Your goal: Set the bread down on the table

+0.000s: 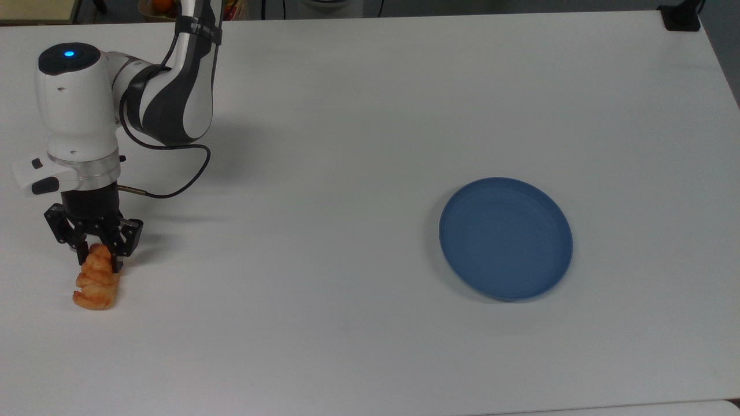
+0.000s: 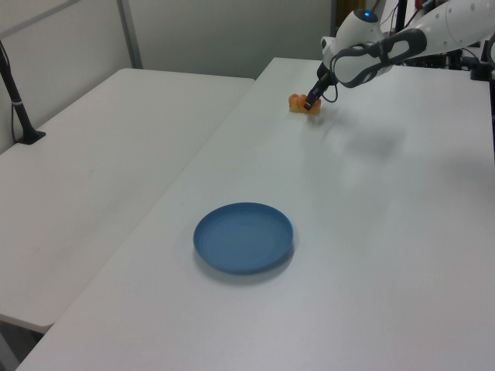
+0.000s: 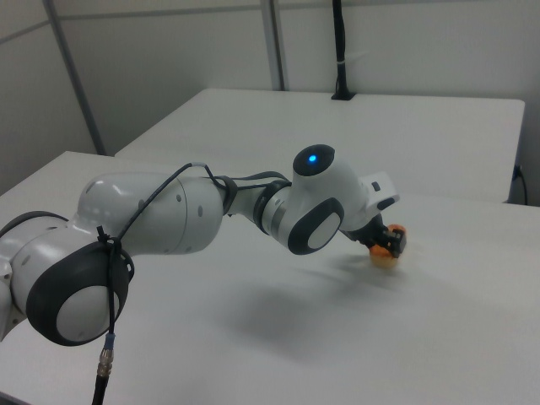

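A: What takes up most of the scene?

B: The table [image 1: 370,115], a wide white top with a matte surface. In the left view a second white table [image 2: 100,154] stands alongside it, across a narrow gap.

A: And the next largest thing?

B: The robot arm [image 1: 167,92], white with dark grey joints. In the top view it reaches down the top view's left side, with a blue light glowing on its last big joint. A thin black cable [image 1: 179,173] loops from the arm to the wrist. In the right view the arm stretches from the right view's lower left toward the middle.

A: Is there anything else on the table?

B: A round blue plate [image 1: 506,238] lies flat toward the top view's right, well apart from the arm. It holds nothing. In the left view the plate sits near the front, with the arm far behind it.

A: What about the gripper?

B: The gripper [image 1: 95,254] points down at a slant near the top view's left edge. Its black fingers are parted a little and stand on either side of the upper end of the bread. The fingers are opening to let go of the pastry.

A: Where is the bread?

B: The bread [image 1: 95,284], a small golden-orange braided roll, lies on the table just below the gripper in the top view, close to the table's edge. In the left view the bread [image 2: 298,102] sits at the far end of the table, under the fingertips. In the right view it [image 3: 386,253] shows as an orange lump on the white surface, partly behind the wrist.
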You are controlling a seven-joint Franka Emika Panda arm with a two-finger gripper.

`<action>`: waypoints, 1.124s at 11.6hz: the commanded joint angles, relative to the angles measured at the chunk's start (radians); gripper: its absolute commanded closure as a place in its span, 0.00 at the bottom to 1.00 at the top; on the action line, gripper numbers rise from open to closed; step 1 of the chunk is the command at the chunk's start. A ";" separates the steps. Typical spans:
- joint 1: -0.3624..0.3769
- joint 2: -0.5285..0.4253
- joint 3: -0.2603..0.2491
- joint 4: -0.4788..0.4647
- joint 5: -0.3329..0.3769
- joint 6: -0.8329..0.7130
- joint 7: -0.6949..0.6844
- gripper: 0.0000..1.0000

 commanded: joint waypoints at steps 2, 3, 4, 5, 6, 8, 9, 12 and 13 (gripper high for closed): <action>0.001 -0.072 0.001 -0.016 0.027 0.009 -0.019 0.00; -0.001 -0.138 0.007 -0.052 0.027 0.003 -0.018 0.00; 0.001 -0.189 0.012 -0.087 0.027 -0.009 -0.016 0.00; 0.004 -0.261 0.012 -0.121 0.025 -0.079 -0.004 0.00; 0.007 -0.325 0.012 -0.123 0.025 -0.206 0.011 0.00; 0.008 -0.452 0.012 -0.126 0.025 -0.462 0.016 0.00; 0.010 -0.493 0.012 -0.126 0.027 -0.557 0.030 0.00; 0.039 -0.646 0.012 -0.141 0.027 -0.828 0.193 0.00; 0.060 -0.712 0.012 -0.163 0.024 -0.924 0.285 0.00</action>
